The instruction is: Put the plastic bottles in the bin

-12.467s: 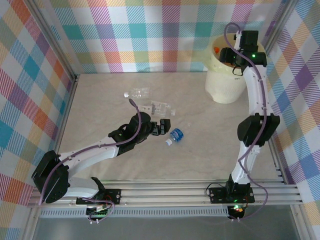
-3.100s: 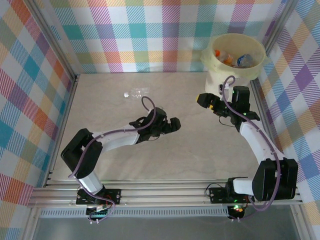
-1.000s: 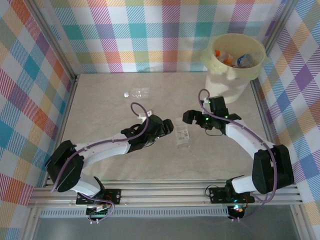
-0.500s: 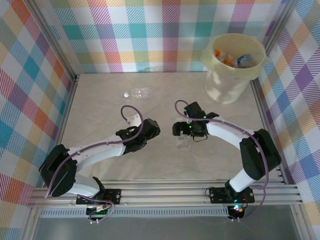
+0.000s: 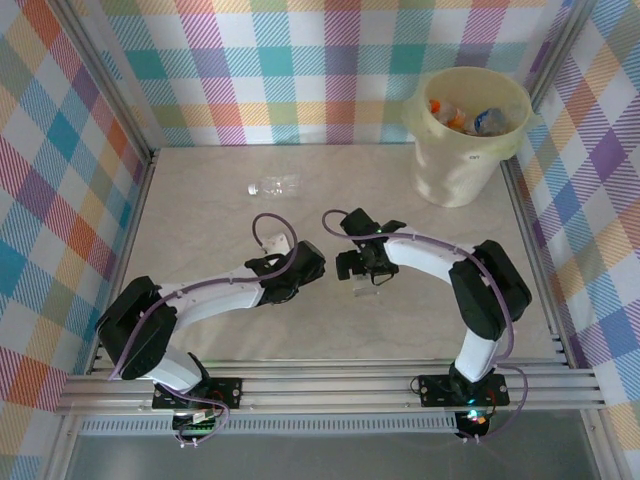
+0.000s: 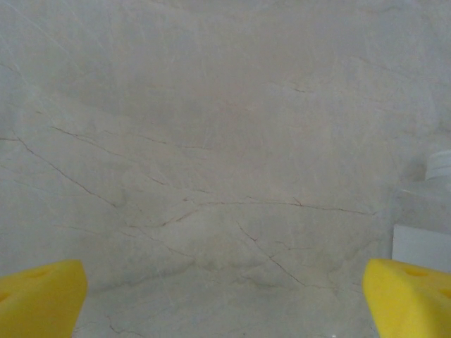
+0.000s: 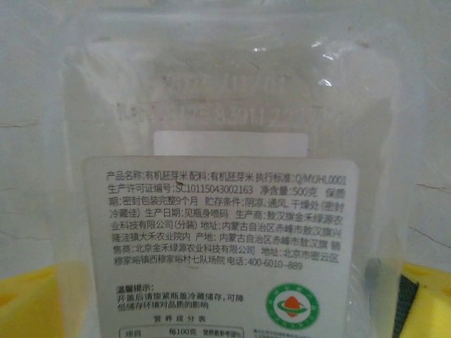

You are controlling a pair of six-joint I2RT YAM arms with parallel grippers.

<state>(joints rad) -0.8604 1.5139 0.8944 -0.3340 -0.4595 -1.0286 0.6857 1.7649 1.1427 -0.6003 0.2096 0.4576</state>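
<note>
- left gripper: yellow fingers spread wide, holding nothing, over the bare pale marbled tabletop.
- right gripper: jaws wide apart, straddling a clear flat-sided plastic bottle with a white printed label, lying mid-table and not yet gripped. Best to close squarely across the body and gently, since thin walls may buckle.
- small clear round plastic bottle: on its side, far left.
- large round cream-yellow plastic bin: far right corner, with bottles inside. Lift well over the rim before release.

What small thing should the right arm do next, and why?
Probably close the right pincer on the clear bottle with the white label. Its yellow fingers stand open on either side of that bottle, which lies on the table. Squeezing shut looks like the step needed before lifting it toward the bin.
</note>
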